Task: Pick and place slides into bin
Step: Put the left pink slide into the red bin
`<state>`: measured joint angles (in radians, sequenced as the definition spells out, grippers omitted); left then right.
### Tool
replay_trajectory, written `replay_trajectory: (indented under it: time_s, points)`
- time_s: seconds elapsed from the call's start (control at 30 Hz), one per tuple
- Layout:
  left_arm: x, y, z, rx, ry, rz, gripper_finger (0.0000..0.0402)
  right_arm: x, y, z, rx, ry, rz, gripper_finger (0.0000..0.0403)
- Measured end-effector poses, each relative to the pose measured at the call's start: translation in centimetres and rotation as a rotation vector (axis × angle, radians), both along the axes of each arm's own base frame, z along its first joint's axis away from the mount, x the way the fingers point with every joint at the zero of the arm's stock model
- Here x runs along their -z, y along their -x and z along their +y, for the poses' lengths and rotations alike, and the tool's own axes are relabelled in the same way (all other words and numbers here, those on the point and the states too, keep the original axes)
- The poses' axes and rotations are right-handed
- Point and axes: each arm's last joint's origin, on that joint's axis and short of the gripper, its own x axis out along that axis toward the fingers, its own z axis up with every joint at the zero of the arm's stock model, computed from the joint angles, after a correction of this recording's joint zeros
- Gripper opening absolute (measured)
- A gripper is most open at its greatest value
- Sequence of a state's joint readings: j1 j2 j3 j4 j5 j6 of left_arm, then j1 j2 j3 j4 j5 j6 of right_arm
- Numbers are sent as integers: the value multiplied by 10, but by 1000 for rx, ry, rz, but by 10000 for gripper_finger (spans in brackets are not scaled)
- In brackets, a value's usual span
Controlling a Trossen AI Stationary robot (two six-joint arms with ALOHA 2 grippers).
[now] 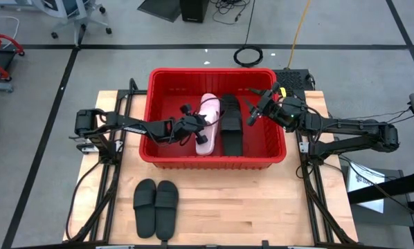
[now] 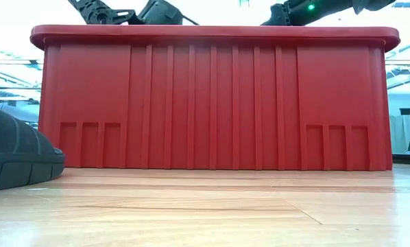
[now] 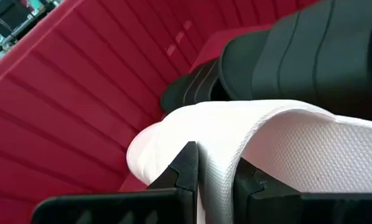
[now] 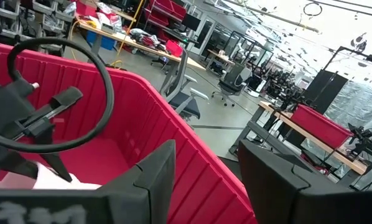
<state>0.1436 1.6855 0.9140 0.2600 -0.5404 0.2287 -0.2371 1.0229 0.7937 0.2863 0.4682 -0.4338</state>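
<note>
The red bin (image 1: 158,149) stands at the table's middle. Inside it a pale pink slide (image 1: 207,124) lies lengthwise beside a black slide (image 1: 231,126). My left gripper (image 1: 195,130) reaches in over the bin's left wall and is shut on the pink slide (image 3: 173,134). My right gripper (image 1: 257,111) hovers open above the bin's right part, nothing between its fingers (image 4: 155,177). Two more black slides (image 1: 156,205) lie side by side, soles down, on the table in front of the bin; the low view shows one sole (image 2: 13,158). My left gripper pinches the pink slide's wide textured strap (image 3: 220,177) between its two fingers (image 3: 186,168), at the strap's edge. The fingers come from the table's left, slanting down into the bin. Whether the slide rests on the bin's floor I cannot tell.
The bin's thick rim (image 2: 212,32) and tall ribbed front wall (image 2: 212,103) stand between the loose slides and the bin's inside. Bare wooden table (image 1: 262,207) lies to the front right. Office chairs and benches fill the room behind (image 4: 192,93).
</note>
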Motion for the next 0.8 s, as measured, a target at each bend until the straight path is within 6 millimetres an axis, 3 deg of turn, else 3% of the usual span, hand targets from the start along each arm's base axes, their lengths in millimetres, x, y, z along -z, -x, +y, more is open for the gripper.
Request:
replay_trajectory:
  time_s: [0.13, 0.57, 0.8]
  points:
    - [-2, -2, 0, 17, 8, -13, 37, 0, 0, 0, 0, 0, 0, 164]
    - [23, -16, 1, 13, 40, 43, 37, 0, 0, 0, 0, -3, 4, 164]
    - [21, -26, 3, 31, 11, 56, 37, 4, 0, 0, -1, -8, 13, 164]
